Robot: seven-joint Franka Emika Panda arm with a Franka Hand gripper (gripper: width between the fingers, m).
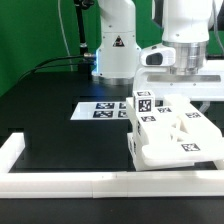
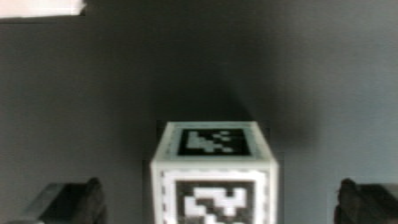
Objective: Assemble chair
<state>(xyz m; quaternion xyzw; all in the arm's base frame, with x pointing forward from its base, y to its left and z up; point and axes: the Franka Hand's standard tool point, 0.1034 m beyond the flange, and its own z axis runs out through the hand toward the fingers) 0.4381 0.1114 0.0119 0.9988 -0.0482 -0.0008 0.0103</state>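
Hovering low over the table, well spread and grasping nothing: the gripper [image 1: 186,76], with dark fingertips [image 2: 73,203] standing wide either side of an upright square post [image 2: 215,170] in the wrist view, apart from both. Resting on the black table [image 1: 50,110] at the exterior view's right, against the long white border rail [image 1: 100,181]: a cluster of white blocky chair pieces bearing black-and-white tags, one tagged post [image 1: 143,103] rising above the others. Lying flat just beside the cluster, toward the exterior view's left: the marker board [image 1: 100,110]. Standing behind: the arm's white base [image 1: 113,45], before a green backdrop [image 1: 25,40].
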